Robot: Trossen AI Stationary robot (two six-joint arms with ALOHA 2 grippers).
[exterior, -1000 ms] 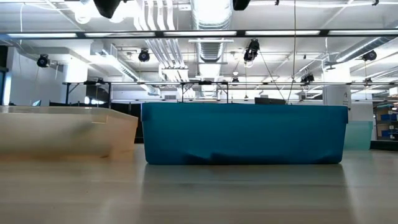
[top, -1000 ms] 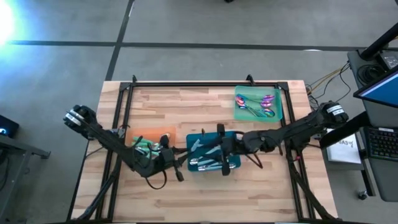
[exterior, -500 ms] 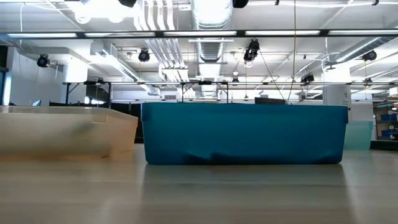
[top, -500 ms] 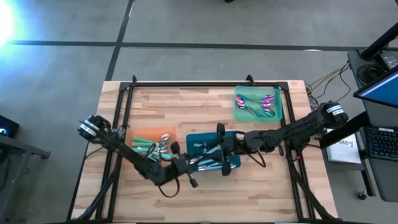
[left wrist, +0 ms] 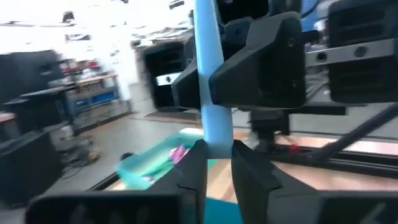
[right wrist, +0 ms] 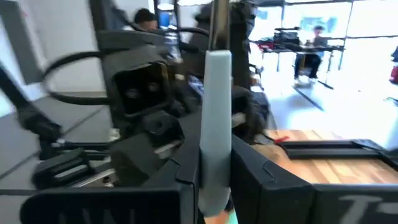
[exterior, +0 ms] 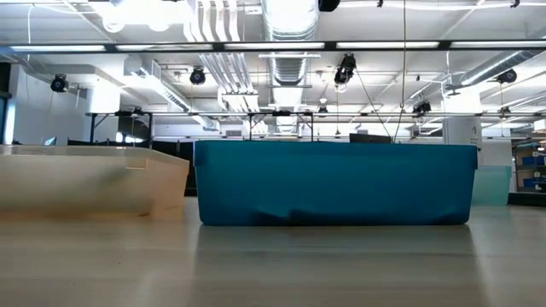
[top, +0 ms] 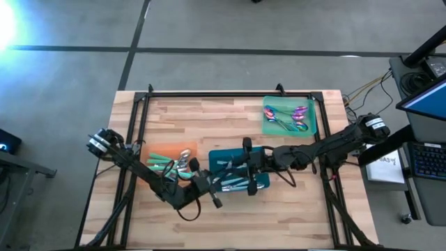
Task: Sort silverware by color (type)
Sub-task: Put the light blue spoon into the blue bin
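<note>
Silverware with teal handles lies in the teal tray at the table's middle and in the orange tray to its left. Iridescent purple pieces lie in the green tray at the far right. My left gripper is over the teal tray's left edge, shut on a pale teal handle. My right gripper faces it over the tray, shut on a pale teal handle. Whether both hold one piece, I cannot tell. My left gripper pinches the pale teal handle between its two fingers; the handle sticks out past the fingertips toward the right gripper. Its head is out of the picture. My right gripper pinches a pale teal handle between its two fingers; the handle reaches past the fingertips, and a thin dark neck continues beyond it toward the left arm.
The two grippers stand close together, nose to nose, over the teal tray. In the low view the orange tray sits left of it and the green tray far right. Bare wood lies along the near edge and far left.
My left gripper has swung from above the orange tray's right end toward the table's right, to the teal tray's left edge, and then stayed there. My right gripper has kept its place over the teal tray.
</note>
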